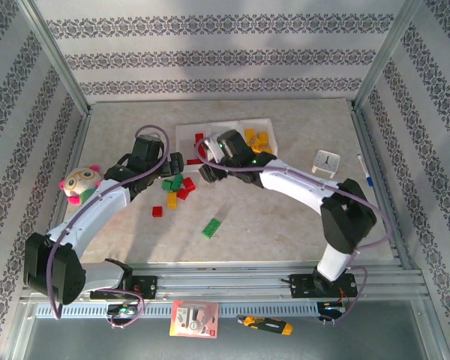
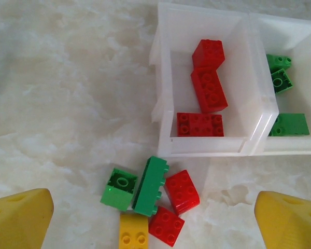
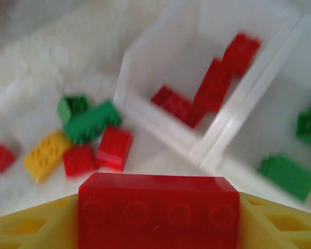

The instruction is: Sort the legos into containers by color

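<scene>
Right gripper (image 3: 158,231) clamps a light, rigid, slick red studded plastic brick (image 3: 158,202), seemingly by its short ends (blurry); left gripper (image 2: 155,220) gapes open.

Robotics lab test cell: aluminium frame (image 1: 56,56), wallpaper-clad panels (image 1: 210,56), marble-pattern table (image 1: 285,217), mounting rail (image 1: 232,279) along the near edge.

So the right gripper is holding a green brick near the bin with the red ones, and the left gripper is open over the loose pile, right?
Not green: in the right wrist view the right gripper holds a red brick. The rest stands: the red bin is close by, and the left gripper is open over the loose pile.
</scene>
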